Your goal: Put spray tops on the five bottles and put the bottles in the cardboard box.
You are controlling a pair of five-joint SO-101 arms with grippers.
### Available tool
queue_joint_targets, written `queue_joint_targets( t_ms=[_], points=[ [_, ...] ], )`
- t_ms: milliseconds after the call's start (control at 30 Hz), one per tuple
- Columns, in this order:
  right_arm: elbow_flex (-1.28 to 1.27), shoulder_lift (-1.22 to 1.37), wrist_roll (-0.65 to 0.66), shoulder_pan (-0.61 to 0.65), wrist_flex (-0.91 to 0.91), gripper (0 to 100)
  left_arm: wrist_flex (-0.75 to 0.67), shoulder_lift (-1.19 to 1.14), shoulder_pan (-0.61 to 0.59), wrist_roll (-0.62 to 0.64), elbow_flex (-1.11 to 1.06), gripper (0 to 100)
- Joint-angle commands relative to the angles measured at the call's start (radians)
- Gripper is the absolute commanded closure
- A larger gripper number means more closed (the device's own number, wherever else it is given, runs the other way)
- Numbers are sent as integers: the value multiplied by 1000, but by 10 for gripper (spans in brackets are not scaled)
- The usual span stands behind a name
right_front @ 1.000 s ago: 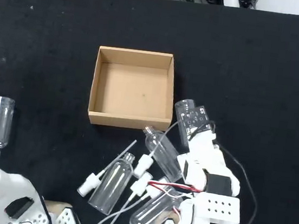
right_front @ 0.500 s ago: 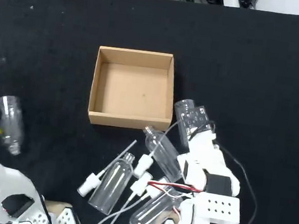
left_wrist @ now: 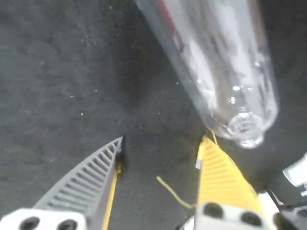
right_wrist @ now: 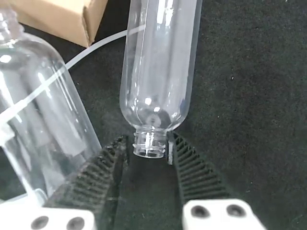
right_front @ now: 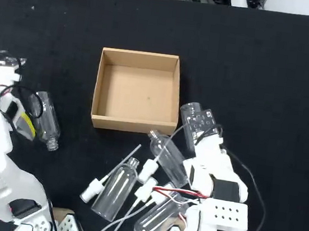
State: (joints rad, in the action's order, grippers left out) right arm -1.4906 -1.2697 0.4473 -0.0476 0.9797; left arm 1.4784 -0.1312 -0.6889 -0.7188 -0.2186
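Right wrist view: the right fingers [right_wrist: 192, 167] pinch the threaded neck of a clear bottle [right_wrist: 160, 62] lying on the worktop [right_wrist: 249, 72] just beside a corner of the cardboard box [right_wrist: 57, 17]; in the high view the arm covers that neck. Left wrist view: the left fingers [left_wrist: 91, 182] are spread and grip nothing, with a second bottle [left_wrist: 216, 62] lying mouth-first near the yellow one. The high view adds three more bottles [right_front: 116, 187] heaped with white spray tops [right_front: 147, 171] near the box's front wall.

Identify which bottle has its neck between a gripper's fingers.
The bottle by the box's near right corner: its neck sits between the right gripper's fingers. The others lie free, even the one beside the open left gripper.
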Motion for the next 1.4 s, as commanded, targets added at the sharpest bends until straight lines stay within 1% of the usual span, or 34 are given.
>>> queue_joint_targets(
  t_ms=[0, 67, 133, 233, 300, 400, 467, 567, 633, 700, 867, 1000, 1133, 1267, 1367],
  points=[
    [4, -16, 0, 15, -17, 881, 181, 18, 25, 15, 289, 777],
    [4, -16, 2, 15, -18, 881, 239, 8, 58, 49, 417, 777],
    [4, -16, 3, 15, -18, 881, 233, 6, 104, 129, 481, 774],
    [4, -16, 2, 15, -17, 881, 129, 6, 197, 233, 469, 773],
    [4, -16, 2, 15, -17, 881, 41, 6, 234, 281, 426, 772],
    [4, -16, 2, 15, -15, 881, -110, 6, 248, 322, 326, 772],
    [4, -16, 2, 15, -15, 881, -215, 6, 240, 324, 249, 772],
    [4, -16, 2, 15, -15, 881, -324, 6, 186, 322, 154, 772],
    [4, -16, 2, 15, -15, 881, -351, 8, 128, 318, 128, 772],
    [4, -16, 2, 15, -15, 881, -358, 8, 71, 315, 128, 772],
    [4, -16, 2, 15, -15, 881, -359, 6, -59, 173, 90, 772],
    [4, -16, 2, 15, -15, 881, -353, 8, -151, 98, 87, 772],
    [4, -16, 2, 15, -15, 881, -358, 18, -239, 57, 90, 772],
    [4, -16, 2, 15, -15, 881, -311, 18, -303, 21, 177, 772],
    [4, -16, 0, 15, -15, 881, -176, 18, -311, -63, 282, 773]
  ],
)
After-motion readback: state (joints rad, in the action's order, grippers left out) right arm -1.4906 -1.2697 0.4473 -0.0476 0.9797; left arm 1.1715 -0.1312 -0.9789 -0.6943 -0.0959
